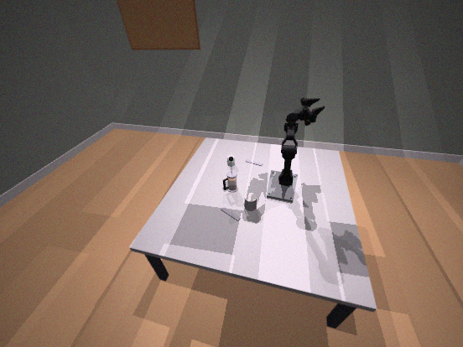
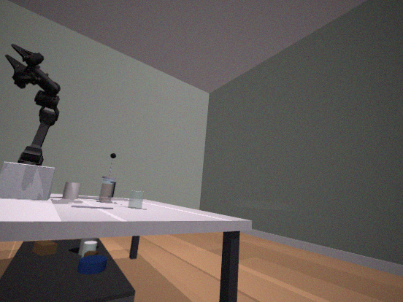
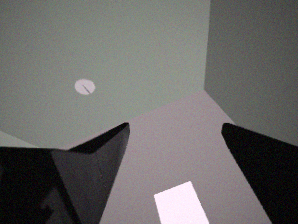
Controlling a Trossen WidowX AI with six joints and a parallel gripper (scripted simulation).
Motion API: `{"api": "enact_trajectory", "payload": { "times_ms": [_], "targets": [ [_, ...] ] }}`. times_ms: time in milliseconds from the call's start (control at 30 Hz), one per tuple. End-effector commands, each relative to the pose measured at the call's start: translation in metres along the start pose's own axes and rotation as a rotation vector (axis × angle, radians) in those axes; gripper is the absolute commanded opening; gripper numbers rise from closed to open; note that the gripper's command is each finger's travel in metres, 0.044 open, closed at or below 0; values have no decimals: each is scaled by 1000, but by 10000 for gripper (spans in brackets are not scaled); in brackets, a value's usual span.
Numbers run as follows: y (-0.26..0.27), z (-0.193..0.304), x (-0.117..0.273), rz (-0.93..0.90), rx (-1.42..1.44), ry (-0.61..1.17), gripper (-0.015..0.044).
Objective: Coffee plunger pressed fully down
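The coffee press point(image 1: 232, 184) point(image 2: 106, 192) stands upright on the white table point(image 1: 289, 251) point(image 2: 164, 215), with a dark handle at its side. Its plunger is up: a thin rod rises well above the lid and ends in a black knob point(image 1: 231, 158) point(image 2: 113, 155). My gripper point(image 1: 321, 103) point(image 2: 9, 50) point(image 3: 174, 127) is open and empty. It is raised high above its base, points away from the press and is far from the knob. The wrist view shows only wall and ceiling between and around the fingers, not the press.
A grey cup point(image 1: 251, 204) point(image 2: 71, 190) stands near the press, toward the arm's base plate point(image 1: 280, 194). A clear greenish glass point(image 2: 136, 200) stands on the press's other side. Thin sticks point(image 1: 254, 163) point(image 1: 231, 214) lie on the table. A dark low surface point(image 2: 55, 281) under the table holds several objects.
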State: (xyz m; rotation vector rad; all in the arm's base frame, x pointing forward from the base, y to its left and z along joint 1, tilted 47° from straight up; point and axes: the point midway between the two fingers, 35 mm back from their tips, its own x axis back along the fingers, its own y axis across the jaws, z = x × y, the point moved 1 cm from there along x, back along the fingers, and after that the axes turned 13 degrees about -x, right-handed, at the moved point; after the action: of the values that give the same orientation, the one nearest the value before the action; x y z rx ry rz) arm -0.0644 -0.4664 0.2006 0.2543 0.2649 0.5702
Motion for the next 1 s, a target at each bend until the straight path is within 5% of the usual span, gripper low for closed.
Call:
{"api": "enact_trajectory", "payload": {
  "times_ms": [0, 200, 433, 700, 967],
  "targets": [
    [-2, 1, 1, 11, 12, 4, 426],
    [-46, 30, 29, 279, 320, 141, 440],
    [-106, 63, 106, 688, 768, 493, 440],
    [-134, 78, 222, 1061, 1109, 1065, 440],
    [-103, 75, 340, 1302, 1179, 1786, 440]
  ]
}}
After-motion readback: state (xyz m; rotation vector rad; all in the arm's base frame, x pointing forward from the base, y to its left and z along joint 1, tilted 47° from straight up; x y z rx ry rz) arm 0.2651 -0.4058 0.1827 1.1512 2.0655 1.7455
